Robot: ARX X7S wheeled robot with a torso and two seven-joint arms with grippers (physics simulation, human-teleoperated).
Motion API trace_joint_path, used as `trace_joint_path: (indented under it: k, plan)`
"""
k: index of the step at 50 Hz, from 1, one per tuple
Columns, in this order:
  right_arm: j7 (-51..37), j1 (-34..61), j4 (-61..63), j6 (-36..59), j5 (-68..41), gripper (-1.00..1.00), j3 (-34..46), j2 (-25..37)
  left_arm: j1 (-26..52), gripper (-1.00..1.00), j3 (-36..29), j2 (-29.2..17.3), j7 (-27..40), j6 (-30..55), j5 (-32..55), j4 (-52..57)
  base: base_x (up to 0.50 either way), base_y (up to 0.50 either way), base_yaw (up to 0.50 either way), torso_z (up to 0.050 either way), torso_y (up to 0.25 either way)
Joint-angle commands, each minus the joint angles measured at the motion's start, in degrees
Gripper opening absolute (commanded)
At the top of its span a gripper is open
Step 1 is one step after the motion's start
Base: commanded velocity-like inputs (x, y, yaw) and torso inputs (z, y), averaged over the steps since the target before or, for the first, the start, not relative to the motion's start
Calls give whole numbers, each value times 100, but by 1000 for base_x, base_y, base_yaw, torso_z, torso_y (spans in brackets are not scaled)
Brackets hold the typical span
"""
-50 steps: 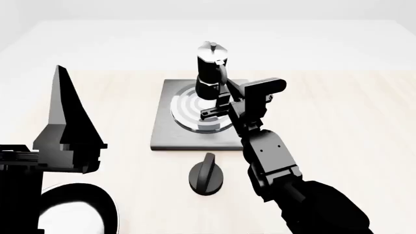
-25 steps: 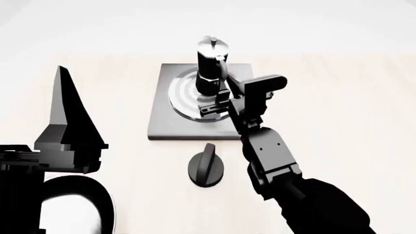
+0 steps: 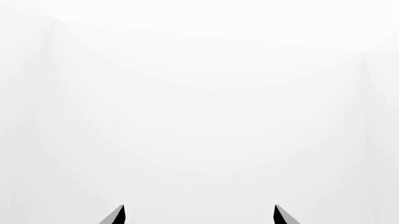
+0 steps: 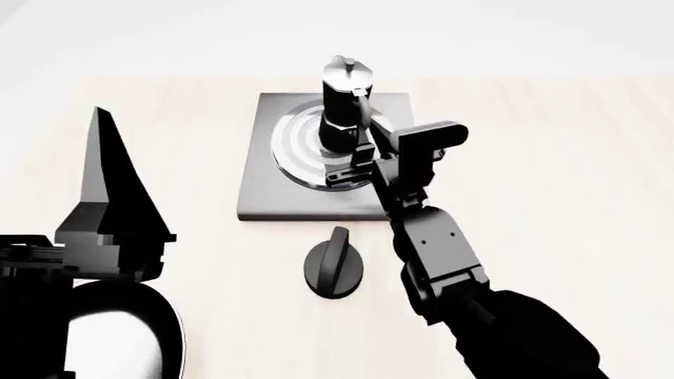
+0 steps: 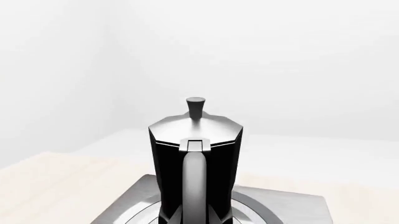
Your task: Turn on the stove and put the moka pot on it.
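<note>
Right arm (image 4: 421, 237) extended toward moka pot (image 4: 343, 106), left arm (image 4: 106, 213) raised

The right arm is extended forward from the lower right of the head view, and its gripper (image 4: 353, 164) is held low, whether parted or closed cannot be told. The left gripper (image 4: 106, 197) is raised upright, its fingers (image 3: 118, 215) held apart.

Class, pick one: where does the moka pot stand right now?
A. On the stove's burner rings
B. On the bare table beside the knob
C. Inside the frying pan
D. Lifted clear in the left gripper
A: the moka pot stands upright on the stove, over its rings.
</note>
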State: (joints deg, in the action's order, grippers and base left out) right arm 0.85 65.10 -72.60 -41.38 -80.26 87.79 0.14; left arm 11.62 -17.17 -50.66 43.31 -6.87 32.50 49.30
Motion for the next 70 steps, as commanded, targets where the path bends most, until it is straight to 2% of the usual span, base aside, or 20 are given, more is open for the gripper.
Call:
trace_joint_path:
  k: [1,9,10,34,41,49,57,61,62,70]
  plan:
    - [27,-21,0,-69,195,-100,-157,-12,2,100,-12,16,-19,-21,15,-8,0,0,0,0,0]
    - [7,-20,-11,-2,169,-100,-157,-13,-25,100,-23,30,-33,-47,-2,-26,0,0,0,0,0]
    - [-1,1,-3,43,168,100,-148,-13,-24,100,-20,26,-31,-47,4,-21,0,0,0,0,0]
    - [-8,35,57,-42,254,100,-117,-12,-28,100,-20,33,-47,-66,3,-41,0,0,0,0,0]
    - [-36,336,170,-74,240,100,-180,-3,-20,100,-15,32,-35,-51,8,-45,0,0,0,0,0]
    - [-1232,826,1967,-111,630,100,33,918,-8,100,37,12,39,-11,35,-28,0,0,0,0,0]
    - [-2113,1228,3006,-52,995,100,153,1463,107,100,73,-5,106,105,52,-39,0,0,0,0,0]
    - [-2809,1518,3642,-19,1255,100,176,1821,219,100,108,-17,166,198,52,-24,0,0,0,0,0]
    - [-3221,1692,3932,112,1400,100,222,1989,283,100,120,-38,179,243,54,18,0,0,0,0,0]
    - [-4477,2324,5209,505,1791,100,227,2702,770,100,166,-74,247,523,191,179,0,0,0,0,0]
